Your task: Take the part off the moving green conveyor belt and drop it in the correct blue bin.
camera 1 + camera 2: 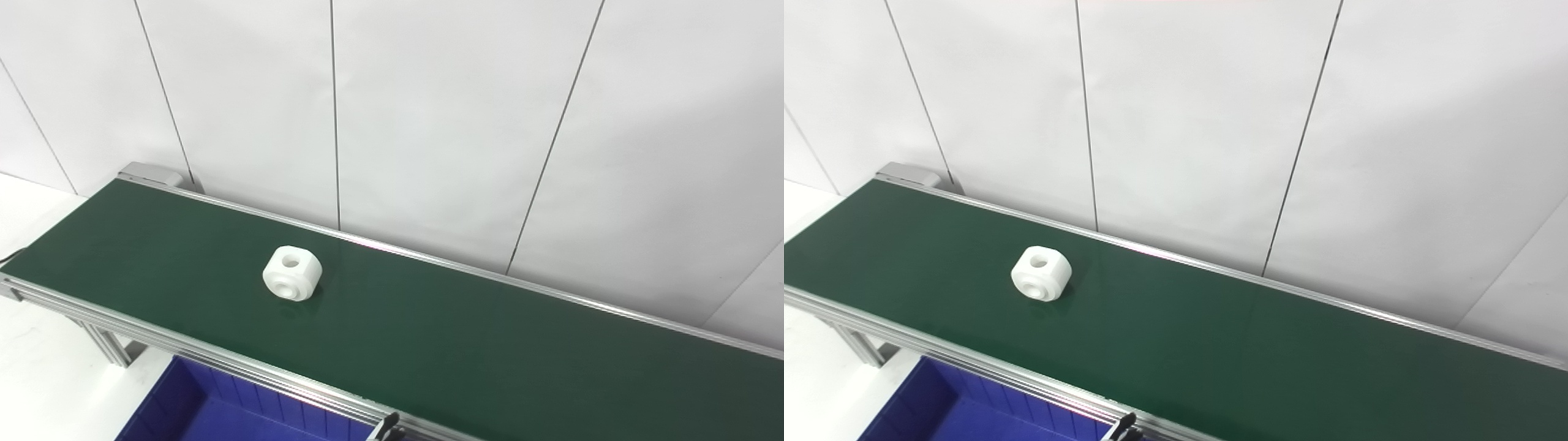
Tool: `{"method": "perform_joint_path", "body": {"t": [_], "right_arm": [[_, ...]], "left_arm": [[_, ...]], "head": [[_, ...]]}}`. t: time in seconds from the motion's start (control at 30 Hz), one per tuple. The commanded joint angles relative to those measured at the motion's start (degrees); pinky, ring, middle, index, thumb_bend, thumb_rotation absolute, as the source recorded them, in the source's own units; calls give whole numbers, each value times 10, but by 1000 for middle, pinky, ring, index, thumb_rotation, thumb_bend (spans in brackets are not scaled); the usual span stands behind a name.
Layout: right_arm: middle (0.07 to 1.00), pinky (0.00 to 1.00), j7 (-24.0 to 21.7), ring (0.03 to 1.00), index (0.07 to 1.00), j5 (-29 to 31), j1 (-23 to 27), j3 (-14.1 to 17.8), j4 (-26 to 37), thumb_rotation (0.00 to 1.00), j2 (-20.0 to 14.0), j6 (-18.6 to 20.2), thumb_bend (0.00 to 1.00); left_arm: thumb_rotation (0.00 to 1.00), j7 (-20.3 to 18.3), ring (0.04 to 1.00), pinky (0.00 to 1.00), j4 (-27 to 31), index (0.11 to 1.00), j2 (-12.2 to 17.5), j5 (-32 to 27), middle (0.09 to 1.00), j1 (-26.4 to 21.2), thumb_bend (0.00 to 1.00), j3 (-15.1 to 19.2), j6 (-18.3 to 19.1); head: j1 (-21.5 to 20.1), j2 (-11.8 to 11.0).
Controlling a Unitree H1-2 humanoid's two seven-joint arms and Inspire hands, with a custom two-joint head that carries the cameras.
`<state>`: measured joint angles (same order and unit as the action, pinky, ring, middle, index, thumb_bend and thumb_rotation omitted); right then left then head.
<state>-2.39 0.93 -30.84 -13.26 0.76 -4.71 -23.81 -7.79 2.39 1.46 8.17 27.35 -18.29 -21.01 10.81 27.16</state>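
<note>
Left eye view: a dark green belt runs slantwise across the picture, from the upper left down toward the lower right, framed by silver metal rails. Behind it stands a plain white panelled wall with thin dark seams.

One white part lies on the belt, left of the middle and about halfway between the two rails. It is a chunky block with cut corners, a round hole in its top face and a ringed round recess in the face turned toward me. Nothing touches it.

Below the near rail, at the bottom left, is a blue bin; only its ribbed back wall and part of its floor show. The part is on the belt, well apart from the bin.

A small dark tip pokes up at the bottom edge beside the bin; it is a fingertip of one of my hands. No more of my hands is in the picture, so I cannot say whether they are spread or closed.
</note>
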Motion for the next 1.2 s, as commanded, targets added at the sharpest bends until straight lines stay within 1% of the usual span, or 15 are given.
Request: {"method": "perform_joint_path", "body": {"t": [0.0, 0.13, 0.2, 0.27, 0.37, 0.47, 0.5, 0.53, 0.63, 0.7, 0.77, 0.9, 0.97, 1.07, 1.17], "right_arm": [[1000, 997, -10, 976, 1000, 1, -8, 3, 22, 1000, 2, -31, 906], [1000, 1000, -12, 975, 1000, -2, -7, 4, 24, 1000, 8, -31, 907], [1000, 1000, -12, 977, 1000, -5, -5, 3, 22, 1000, 9, -31, 907], [1000, 1000, -10, 974, 1000, -13, -1, 3, 19, 1000, 9, -31, 907], [1000, 1000, -10, 973, 1000, -14, 4, 3, 14, 1000, 10, -31, 899], [1000, 1000, -13, 978, 1000, -9, 6, 3, 10, 1000, 12, -31, 902], [1000, 1000, -14, 979, 1000, -7, 7, 2, 10, 1000, 13, -31, 902], [1000, 1000, -15, 984, 1000, -6, 6, 2, 10, 1000, 13, -31, 902], [1000, 1000, -16, 990, 1000, -7, 4, 1, 12, 1000, 14, -31, 907], [1000, 1000, -16, 993, 1000, -8, 4, 0, 11, 1000, 15, -31, 918], [1000, 1000, -17, 981, 1000, -7, 4, 0, 11, 1000, 17, -31, 925], [995, 1000, -13, 965, 1000, -16, 5, 0, 10, 1000, 21, -31, 918], [994, 1000, -13, 964, 1000, -17, 4, -1, 12, 1000, 22, -31, 909], [992, 1000, -15, 961, 1000, -20, 4, -3, 14, 1000, 22, -31, 910], [994, 1000, -18, 960, 1000, -18, 4, -7, 16, 1000, 23, -31, 908]], "left_arm": [[890, 1, 940, 904, 21, 1000, 5, 1, 961, 2, 865, -3, -25], [827, 6, 910, 816, 40, 1000, 8, 7, 941, -10, 880, -1, -51], [768, 2, 929, 812, 66, 1000, 13, 3, 943, -20, 927, -1, -54], [730, 3, 901, 766, 115, 986, 19, 12, 919, -43, 951, 11, -53], [697, -2, 911, 758, 174, 992, 43, 39, 929, -99, 981, 46, -18], [565, -14, 926, 746, 191, 1000, 82, 59, 962, -170, 997, 89, 23], [539, -24, 942, 765, 196, 1000, 101, 65, 973, -197, 993, 103, 46], [500, -34, 972, 829, 201, 1000, 117, 74, 977, -219, 985, 114, 65], [477, -62, 987, 854, 212, 1000, 156, 94, 976, -272, 986, 130, 124], [460, -81, 998, 884, 205, 1000, 190, 118, 992, -322, 978, 135, 149], [469, -93, 994, 846, 193, 1000, 212, 136, 999, -354, 968, 136, 153], [435, -114, 973, 840, 131, 1000, 268, 195, 984, -449, 969, 118, 124], [413, -127, 956, 859, 106, 1000, 283, 204, 963, -477, 971, 109, 120], [393, -144, 917, 824, 65, 991, 302, 228, 936, -516, 994, 90, 119], [360, -141, 885, 788, -2, 972, 312, 264, 909, -557, 1000, 65, 93]], "head": [[0, 5], [0, 13], [-2, 15], [-2, 17], [-2, 20], [-4, 24], [-6, 26], [-6, 26], [-8, 29], [-8, 30], [-8, 30], [-8, 33], [-8, 35], [-8, 36], [-11, 38]]}}
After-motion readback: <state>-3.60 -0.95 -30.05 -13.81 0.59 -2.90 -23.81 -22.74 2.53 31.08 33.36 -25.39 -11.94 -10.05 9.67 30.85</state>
